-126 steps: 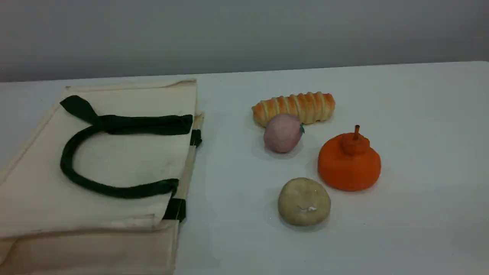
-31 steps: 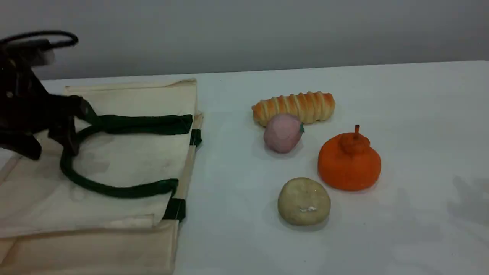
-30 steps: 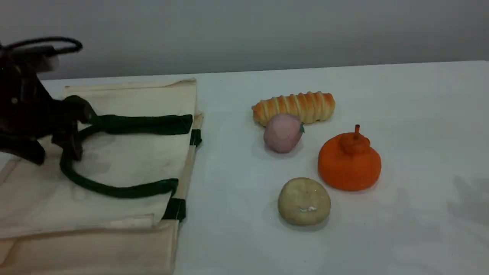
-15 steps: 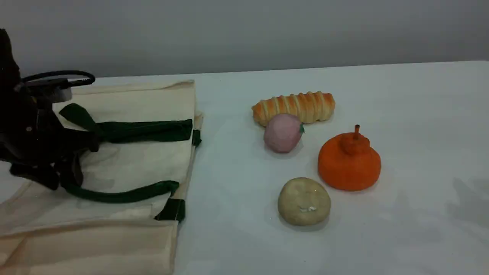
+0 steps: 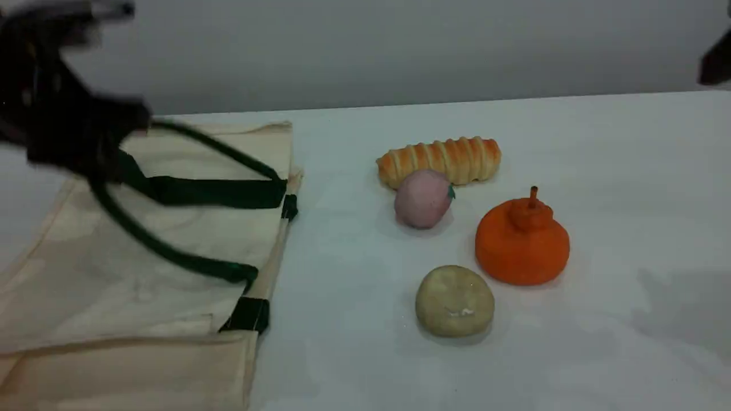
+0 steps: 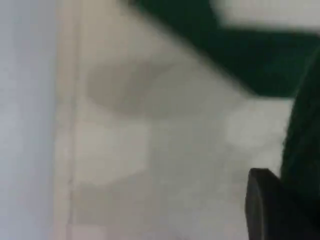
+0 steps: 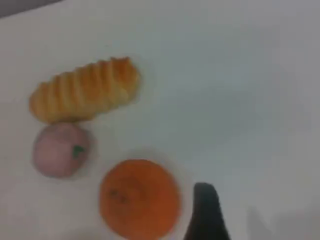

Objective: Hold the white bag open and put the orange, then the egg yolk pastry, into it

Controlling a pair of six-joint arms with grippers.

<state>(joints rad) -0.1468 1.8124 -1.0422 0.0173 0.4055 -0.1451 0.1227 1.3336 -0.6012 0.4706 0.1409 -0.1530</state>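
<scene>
The white bag [image 5: 143,268] lies flat on the table's left side. My left gripper [image 5: 105,162], blurred, is shut on one dark green handle [image 5: 217,268] and holds it up off the cloth. The left wrist view shows only bag cloth [image 6: 150,150], green strap [image 6: 250,55], one fingertip [image 6: 270,205] and a strip of table. The orange [image 5: 521,242] stands at right of centre, with the egg yolk pastry [image 5: 454,301] in front of it to the left. Only a dark tip of my right gripper [image 5: 717,60] shows at the top right edge. Its fingertip [image 7: 205,215] hovers high above the table, well to the right of the orange [image 7: 139,197], holding nothing.
A striped golden bread roll [image 5: 438,160] lies behind a pink fruit [image 5: 422,198], both left of and behind the orange. The right wrist view also shows the roll [image 7: 84,90] and the pink fruit [image 7: 60,150]. The table's far edge meets a grey wall.
My left gripper closed on the green handle and rose, pulling the strap up and tugging the bag's mouth slightly left. The right gripper's tip has entered at the top right.
</scene>
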